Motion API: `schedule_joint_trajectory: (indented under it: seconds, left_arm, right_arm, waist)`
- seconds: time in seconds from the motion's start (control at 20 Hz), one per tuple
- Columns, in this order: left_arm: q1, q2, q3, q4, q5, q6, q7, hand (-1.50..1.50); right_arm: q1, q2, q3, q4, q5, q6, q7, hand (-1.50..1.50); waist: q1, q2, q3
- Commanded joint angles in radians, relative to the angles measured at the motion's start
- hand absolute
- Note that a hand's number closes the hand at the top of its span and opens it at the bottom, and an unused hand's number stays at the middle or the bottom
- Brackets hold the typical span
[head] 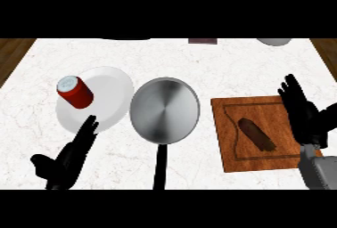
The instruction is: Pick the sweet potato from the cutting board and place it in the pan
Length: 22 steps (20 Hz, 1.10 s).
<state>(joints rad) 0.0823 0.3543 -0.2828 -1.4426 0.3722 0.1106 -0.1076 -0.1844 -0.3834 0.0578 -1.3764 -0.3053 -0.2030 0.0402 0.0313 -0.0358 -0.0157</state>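
sweet potato point(256, 134) lies just left of the open, empty right hand point(302, 111), its long axis slanting down-right across the cutting board point(230, 156), far nearer than the left hand point(69, 158).

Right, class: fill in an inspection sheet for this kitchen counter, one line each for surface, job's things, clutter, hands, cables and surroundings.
Surface: white marbled counter, with wood floor showing at both far corners.
Job's things: sweet potato lying on the cutting board, at the right; pan in the middle, nothing in it, handle pointing toward the robot.
Clutter: red can standing on a white plate, left of the pan.
Hands: left hand open, fingertips at the plate's near edge; right hand open over the board's right edge, not touching the sweet potato.
Cables: nothing seen.
Surroundings: a pale round object and a dark object at the far edge, both cut off, too little shown to identify.
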Motion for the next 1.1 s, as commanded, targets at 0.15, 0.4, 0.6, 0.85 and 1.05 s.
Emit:
schedule_joint_trajectory:
  seconds: [0.15, 0.4, 0.6, 0.85, 1.05]
  left_arm:
    - [-0.042, 0.117, 0.047, 0.003, -0.134, 0.076, 0.009, 0.00]
    - [-0.033, 0.171, 0.062, -0.011, -0.183, 0.136, 0.087, 0.00]
    - [0.018, 0.174, 0.039, -0.100, -0.217, 0.173, 0.144, 0.00]
    - [-0.018, 0.154, 0.025, -0.093, -0.233, 0.173, 0.169, 0.00]
    - [-0.038, 0.142, 0.008, -0.088, -0.259, 0.167, 0.175, 0.00]
  right_arm:
    - [-0.159, -0.068, 0.147, -0.121, 0.166, 0.075, -0.038, -1.50]
    - [-0.108, -0.170, 0.070, -0.143, 0.415, -0.209, 0.024, -1.50]
    - [0.097, -0.336, 0.101, -0.343, 0.485, -0.123, 0.134, -1.50]
    - [0.096, -0.525, 0.156, -0.435, 0.653, 0.006, 0.265, -1.50]
    - [0.016, -0.586, 0.206, -0.511, 0.654, 0.194, 0.422, -1.50]
  waist:
    - [-0.008, 0.030, 0.015]
    - [-0.065, 0.018, 0.015]
    - [-0.073, 0.017, 0.014]
    - [-0.056, 0.025, 0.012]
    - [-0.029, 0.033, 0.013]
